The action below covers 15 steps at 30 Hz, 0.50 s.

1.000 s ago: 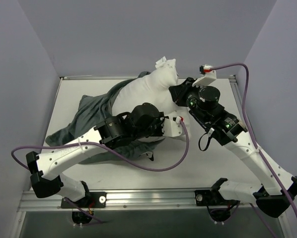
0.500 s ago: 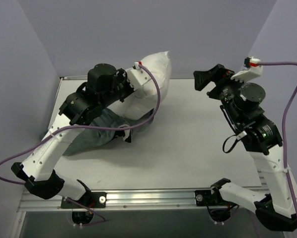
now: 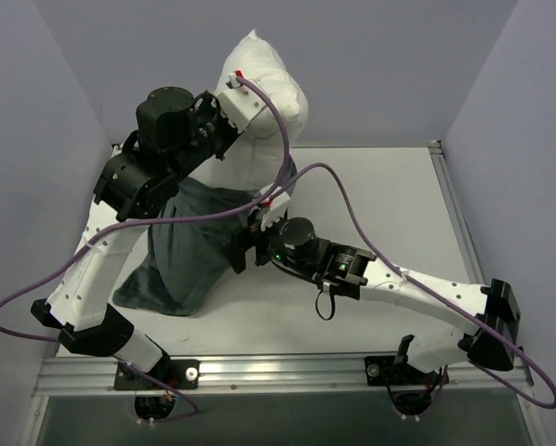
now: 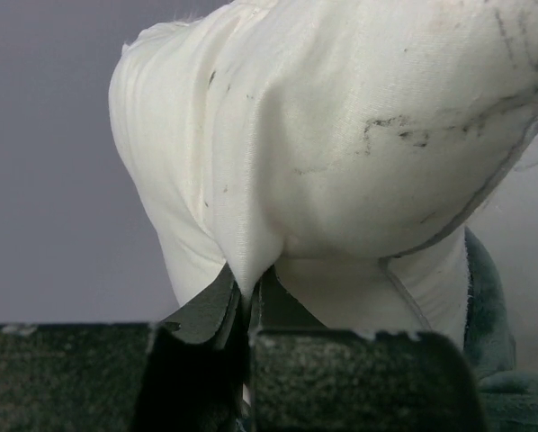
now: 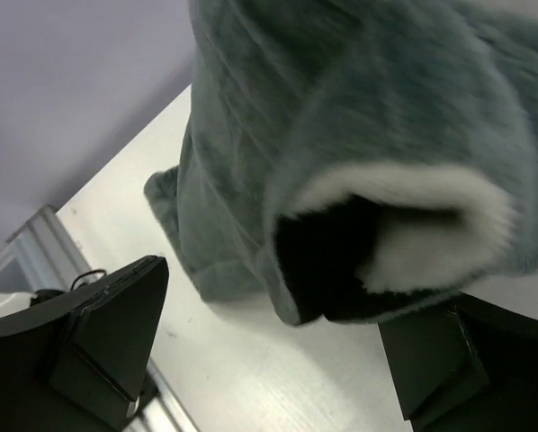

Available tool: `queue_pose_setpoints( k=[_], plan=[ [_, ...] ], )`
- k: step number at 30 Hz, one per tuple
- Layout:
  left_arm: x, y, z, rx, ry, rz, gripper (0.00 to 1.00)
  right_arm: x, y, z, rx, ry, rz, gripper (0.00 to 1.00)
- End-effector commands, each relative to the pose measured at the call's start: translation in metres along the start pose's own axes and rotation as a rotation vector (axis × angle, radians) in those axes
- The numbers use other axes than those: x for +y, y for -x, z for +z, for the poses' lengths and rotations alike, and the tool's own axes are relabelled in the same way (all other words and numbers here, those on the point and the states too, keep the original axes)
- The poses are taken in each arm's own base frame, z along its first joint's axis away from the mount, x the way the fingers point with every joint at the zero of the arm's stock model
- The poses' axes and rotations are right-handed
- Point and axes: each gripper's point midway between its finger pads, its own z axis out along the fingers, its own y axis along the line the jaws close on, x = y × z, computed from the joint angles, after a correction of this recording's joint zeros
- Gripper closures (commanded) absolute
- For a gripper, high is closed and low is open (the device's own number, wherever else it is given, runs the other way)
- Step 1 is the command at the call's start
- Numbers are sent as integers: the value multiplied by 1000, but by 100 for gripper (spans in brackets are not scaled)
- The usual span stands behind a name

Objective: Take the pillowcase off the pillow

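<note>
Pillowcase [image 3: 180,255] hangs as a dark grey fuzzy sleeve from the raised pillow [image 3: 259,79] down to the tabletop [image 3: 399,214], where its lower end lies bunched at the left. Its striped face shows only as a patch of black and white inside the rolled hem in the right wrist view. The pillow's lower part is hidden inside the cloth and behind the left arm [image 3: 101,260]. Only its plump white top, marked with dark smudges, shows against the back wall.

The left tool [image 4: 246,290] has its fingers pressed together on a fold of the pillow's white fabric. From above, the wrist covers them. The right tool [image 5: 282,304] is spread wide beneath the hem, with the cloth between its fingers. Whether they touch it cannot be told.

A purple cable [image 3: 306,181] loops across the cloth in front of the pillow.
</note>
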Motion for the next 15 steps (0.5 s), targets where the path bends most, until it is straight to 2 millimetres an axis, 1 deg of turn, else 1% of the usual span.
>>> queue_pose_setpoints(
  k=[1,2,3,4,6,7,9,10,12,13,14,15],
  plan=[
    [46,66,-37,-242,144,-48,98,27,104,-10,-315,-46,-64,0],
    [43,62,-34,-230,139,-49,98,25,106,-8,-313,-72,-73,0],
    [42,61,-34,-230,136,-56,98,16,109,-7,-325,-134,-68,0],
    [43,61,-35,-228,138,-60,98,10,108,-7,-323,-176,-63,0],
    [46,62,-37,-235,145,-70,98,-7,107,-11,-341,-262,-31,0],
    [46,63,-38,-237,144,-75,98,-20,107,-16,-369,-319,7,1],
    [47,68,-41,-252,140,-95,98,-34,108,-15,-391,-358,48,2],
    [46,69,-40,-253,134,-103,98,-35,105,-7,-385,-351,64,6],
    [48,75,-43,-271,137,-123,98,-33,106,4,-379,-344,60,11],
    [49,76,-42,-274,138,-126,98,-32,96,18,-347,-341,45,17],
    [49,77,-42,-277,139,-130,98,-27,101,22,-353,-330,52,24],
    [52,78,-43,-281,151,-133,98,-25,101,27,-350,-325,56,34]
  ],
)
